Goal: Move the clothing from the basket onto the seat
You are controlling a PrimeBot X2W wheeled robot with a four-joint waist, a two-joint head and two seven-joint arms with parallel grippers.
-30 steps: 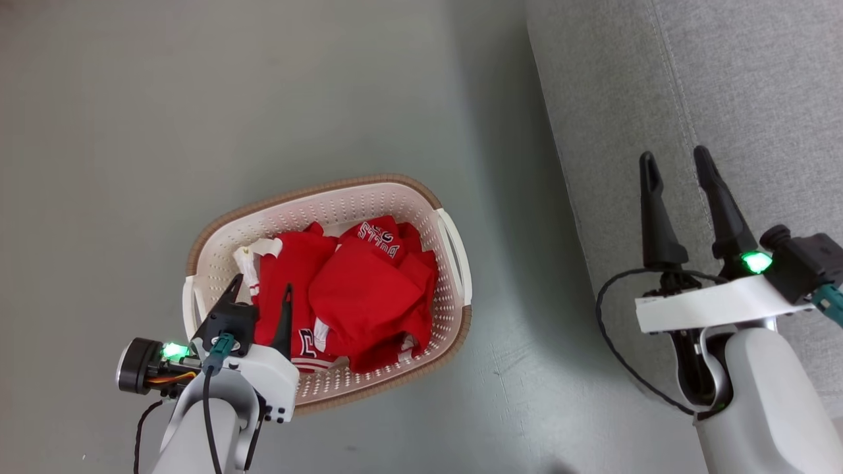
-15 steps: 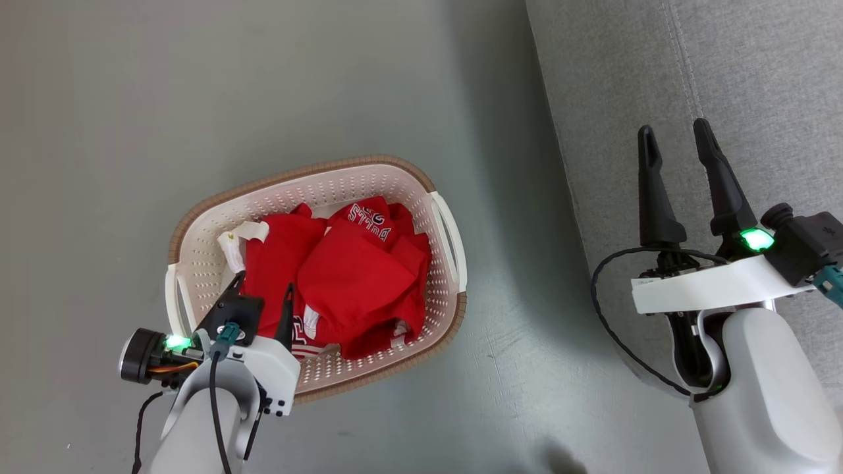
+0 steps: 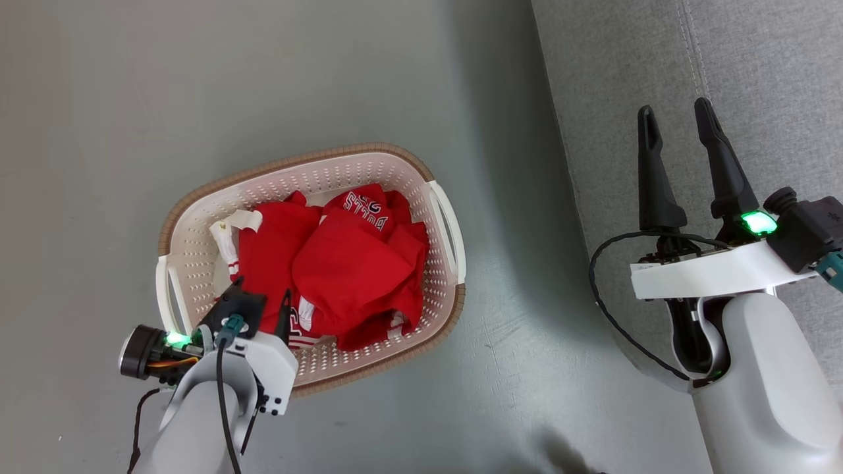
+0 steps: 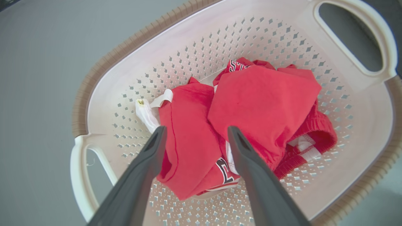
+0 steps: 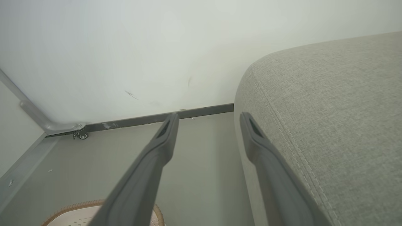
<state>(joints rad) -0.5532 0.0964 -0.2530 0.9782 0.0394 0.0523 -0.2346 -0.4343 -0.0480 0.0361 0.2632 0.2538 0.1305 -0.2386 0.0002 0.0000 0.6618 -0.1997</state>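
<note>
The red clothing (image 3: 342,263) lies crumpled in the cream basket (image 3: 316,170) on the floor, "BULLS" lettering showing at its far side. My left gripper (image 3: 262,295) hangs open above the pile's near left part, nothing between its fingers. Seen from the left wrist, its fingers straddle a red garment (image 4: 191,138) inside the basket (image 4: 220,34), still above it. My right gripper (image 3: 673,112) stands open and empty over the front edge of the grey seat (image 3: 757,66). In the right wrist view the right gripper (image 5: 207,116) points along the seat's corner (image 5: 329,103).
Grey floor (image 3: 197,79) surrounds the basket. The seat's side wall drops to the floor right of the basket. A white wall (image 5: 125,47) with a dark baseboard and a small caster (image 5: 82,135) stands beyond the seat. The basket's rim (image 5: 72,208) peeks in below.
The head camera has shifted, sliding the whole picture. My left gripper has sunk lower toward the clothing. The right gripper stays open over the seat's edge.
</note>
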